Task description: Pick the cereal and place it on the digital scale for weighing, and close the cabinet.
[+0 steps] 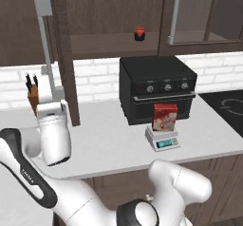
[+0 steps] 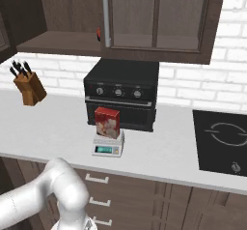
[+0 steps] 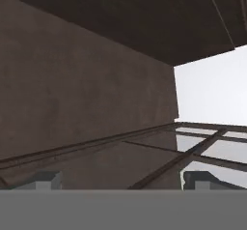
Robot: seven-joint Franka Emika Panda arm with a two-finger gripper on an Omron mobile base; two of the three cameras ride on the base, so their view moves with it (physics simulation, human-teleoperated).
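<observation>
Left base view: cereal (image 1: 164, 117) on digital scale (image 1: 163, 138), cabinet (image 1: 64, 54) door open
Fingers (image 3: 46, 179) spread wide, empty, seemingly near the door; stiff, hinged panel, push its edge or handle (image 1: 45, 35)

You have the cereal (image 1: 164, 117) standing on the digital scale (image 1: 163, 139), just before the oven (image 1: 157, 88); knife block (image 2: 29, 88) far left on the counter (image 1: 109, 144).
</observation>
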